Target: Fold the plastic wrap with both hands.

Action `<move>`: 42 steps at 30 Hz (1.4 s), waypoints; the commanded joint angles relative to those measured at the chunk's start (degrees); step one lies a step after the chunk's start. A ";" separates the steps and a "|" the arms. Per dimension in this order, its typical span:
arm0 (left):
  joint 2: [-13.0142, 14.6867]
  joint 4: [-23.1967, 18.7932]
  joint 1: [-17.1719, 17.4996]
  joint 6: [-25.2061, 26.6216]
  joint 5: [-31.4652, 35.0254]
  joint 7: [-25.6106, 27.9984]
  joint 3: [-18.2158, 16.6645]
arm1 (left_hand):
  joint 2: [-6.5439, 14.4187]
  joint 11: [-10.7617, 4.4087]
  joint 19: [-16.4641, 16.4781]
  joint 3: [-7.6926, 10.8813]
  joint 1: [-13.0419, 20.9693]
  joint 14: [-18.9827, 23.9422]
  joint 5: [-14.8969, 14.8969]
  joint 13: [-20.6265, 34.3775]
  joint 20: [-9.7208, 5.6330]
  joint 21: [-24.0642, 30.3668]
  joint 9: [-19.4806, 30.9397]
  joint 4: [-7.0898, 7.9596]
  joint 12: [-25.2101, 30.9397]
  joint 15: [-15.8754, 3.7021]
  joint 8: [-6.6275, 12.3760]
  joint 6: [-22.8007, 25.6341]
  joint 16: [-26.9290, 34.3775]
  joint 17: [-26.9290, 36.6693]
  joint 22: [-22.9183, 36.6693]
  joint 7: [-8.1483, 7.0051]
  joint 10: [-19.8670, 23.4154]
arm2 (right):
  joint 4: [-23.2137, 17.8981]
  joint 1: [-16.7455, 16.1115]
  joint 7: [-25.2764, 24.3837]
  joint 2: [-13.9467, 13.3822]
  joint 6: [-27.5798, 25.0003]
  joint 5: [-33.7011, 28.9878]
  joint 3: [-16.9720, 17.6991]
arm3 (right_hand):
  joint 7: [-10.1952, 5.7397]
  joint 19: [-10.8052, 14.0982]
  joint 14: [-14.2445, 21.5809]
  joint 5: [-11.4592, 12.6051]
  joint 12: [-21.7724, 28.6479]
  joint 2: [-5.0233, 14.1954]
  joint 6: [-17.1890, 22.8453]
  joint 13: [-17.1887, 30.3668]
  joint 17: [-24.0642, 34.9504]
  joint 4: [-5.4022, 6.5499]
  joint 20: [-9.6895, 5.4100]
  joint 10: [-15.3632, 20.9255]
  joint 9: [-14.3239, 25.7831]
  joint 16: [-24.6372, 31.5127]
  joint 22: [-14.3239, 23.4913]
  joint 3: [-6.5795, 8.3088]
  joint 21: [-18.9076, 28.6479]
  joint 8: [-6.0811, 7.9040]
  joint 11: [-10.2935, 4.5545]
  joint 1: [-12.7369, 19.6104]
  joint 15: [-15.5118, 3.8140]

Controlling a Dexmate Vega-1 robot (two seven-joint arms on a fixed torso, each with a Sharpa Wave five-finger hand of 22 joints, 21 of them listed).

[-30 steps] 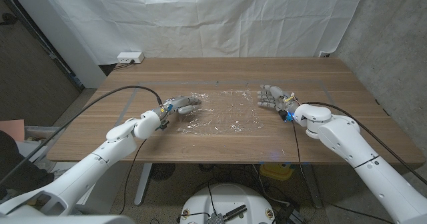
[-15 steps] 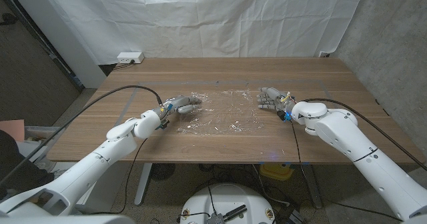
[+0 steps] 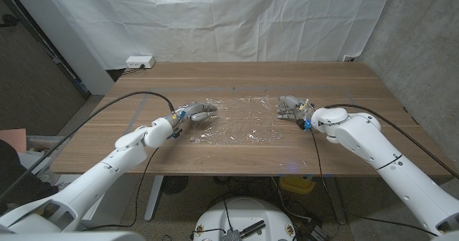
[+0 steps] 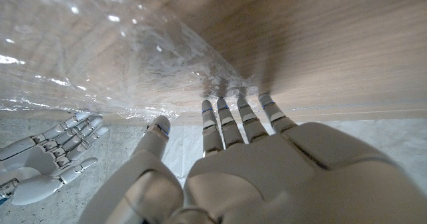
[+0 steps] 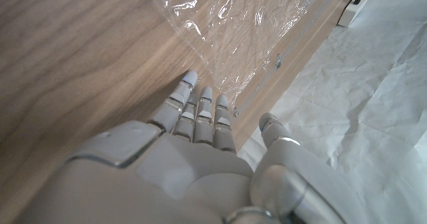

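Right hand (image 3: 289,106) has tilted; plastic wrap (image 3: 237,119) lies crosswise.

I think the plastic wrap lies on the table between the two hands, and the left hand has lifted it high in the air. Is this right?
Not quite: the wrap lies on the table between the hands, but the left hand has not lifted it. The head view shows it down on the wood.

A lab or test room: white sheeting (image 3: 237,19) hangs behind the wooden table (image 3: 215,151) (concrete wall (image 3: 423,40) beside it).
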 commanded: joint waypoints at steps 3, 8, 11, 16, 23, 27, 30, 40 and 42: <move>-0.29 1.49 -0.88 -0.51 -0.36 0.09 0.52 | 0.21 -0.02 0.34 -0.19 -0.32 -0.06 0.29 0.12 -0.22 -0.23 0.06 0.18 -0.07 -2.10 0.19 -0.23 0.23 -0.07 0.10 0.23 -0.37 | 3.42 1.97 4.79 1.25 -0.52 2.04 -1.28 | 0.87 1.23 1.19 -0.18 0.52 -0.45 1.25 0.07 0.29 1.26 0.59 1.15 0.27 0.07 0.03 -0.51 0.01 -0.09 0.65 -1.46 0.48; -0.32 1.71 -1.02 -0.53 -0.30 0.30 0.62 | 0.24 0.02 0.38 -0.20 -0.40 -0.05 0.31 0.12 -0.27 -0.27 0.06 0.20 -0.04 -2.07 0.18 -0.34 0.24 -0.08 0.10 0.30 -0.33 | 6.09 2.25 7.71 2.62 1.25 4.37 -1.13 | 1.11 2.59 1.99 -0.08 0.47 -0.43 1.32 0.06 0.23 1.33 1.62 1.23 0.27 0.18 0.02 -0.62 0.34 -0.28 0.96 -1.57 1.09; -0.36 1.85 -1.10 -0.54 -0.31 0.30 0.72 | 0.26 -0.06 0.36 -0.21 -0.44 -0.07 0.32 0.12 -0.26 -0.30 0.06 0.21 -0.04 -2.10 0.16 -0.42 0.23 -0.09 0.10 0.29 -0.35 | 7.92 1.99 10.03 3.56 3.20 6.33 -0.57 | 1.24 3.12 2.41 -0.05 0.48 -0.43 1.38 0.06 0.20 1.35 1.83 1.33 0.27 0.25 0.02 -0.62 0.48 -0.33 0.99 -1.59 1.19; -0.41 1.95 -1.24 -0.48 -0.22 0.32 0.87 | 0.29 -0.07 0.39 -0.23 -0.52 -0.15 0.33 0.12 -0.30 -0.34 0.06 0.24 -0.08 -2.05 0.14 -0.53 0.20 -0.09 0.10 0.30 -0.46 | 10.10 2.21 12.39 4.56 4.36 8.80 -0.11 | 1.57 5.01 3.54 0.03 0.49 -0.46 1.34 0.04 0.00 1.44 2.65 1.62 0.27 0.27 0.03 -0.46 0.96 -0.57 1.32 -1.66 1.95; -0.52 2.17 -1.58 -0.51 -0.16 0.15 1.15 | 0.32 -0.14 0.40 -0.25 -0.61 -0.18 0.35 0.12 -0.36 -0.41 0.06 0.26 -0.08 -2.06 0.06 -0.87 0.20 -0.10 0.10 0.36 -0.53 | 11.06 0.51 12.24 5.72 9.45 9.49 1.33 | 2.00 7.03 4.92 0.09 0.67 -0.45 1.77 0.03 -0.21 1.59 3.67 2.47 0.26 0.24 0.02 -0.16 1.36 -0.65 1.55 -1.74 2.17; -0.61 2.46 -1.82 -0.59 -0.28 -0.11 1.33 | 0.33 0.03 0.40 -0.26 -0.65 -0.20 0.35 0.12 -0.40 -0.44 0.05 0.26 -0.05 -2.06 0.09 -0.87 0.19 -0.10 0.10 0.41 -0.47 | 9.24 -0.93 9.75 5.02 12.87 6.93 1.72 | 1.65 6.78 4.87 0.11 0.63 -0.37 1.75 0.02 -0.26 1.40 3.37 2.51 0.26 0.05 0.03 0.00 1.13 -0.74 1.44 -1.49 2.08; -0.73 2.76 -2.05 -0.73 -0.39 -0.22 1.47 | 0.35 -0.05 0.37 -0.26 -0.67 -0.25 0.36 0.12 -0.35 -0.48 0.05 0.26 -0.05 -2.05 0.11 -0.88 0.18 -0.11 0.10 0.43 -0.49 | 7.44 -1.40 7.19 4.04 13.97 4.05 1.29 | -0.02 5.74 4.83 0.09 -0.02 -0.30 1.33 0.02 -0.22 1.07 3.68 1.20 0.27 -0.21 0.06 0.15 0.44 -1.03 -0.11 -1.13 1.90; -1.16 3.96 -3.00 -1.15 -0.74 -0.37 1.85 | 0.43 -0.10 0.41 -0.26 -0.76 -0.27 0.38 0.12 -0.36 -0.57 0.05 0.27 -0.08 -2.16 0.20 -0.82 0.18 -0.12 0.10 0.48 -0.62 | 0.68 -1.47 -2.89 1.14 11.43 -7.83 -2.26 | -6.07 5.34 7.39 0.17 -0.08 0.70 5.32 0.00 -0.28 -1.04 6.09 3.45 0.19 0.28 0.15 2.14 -0.48 0.05 -4.93 1.88 1.18; -1.24 4.25 -3.21 -1.23 -0.76 -0.40 1.97 | 0.43 -0.19 0.41 -0.26 -0.78 -0.29 0.38 0.12 -0.35 -0.59 0.05 0.27 -0.07 -2.14 0.26 -0.68 0.18 -0.12 0.10 0.41 -0.61 | -1.38 0.00 -4.83 0.59 6.13 -10.39 -3.94 | -7.40 6.17 9.02 0.24 -0.36 0.74 5.99 -0.02 -0.36 -2.30 6.40 3.76 0.13 0.74 0.18 3.26 -0.36 0.01 -6.09 3.63 0.58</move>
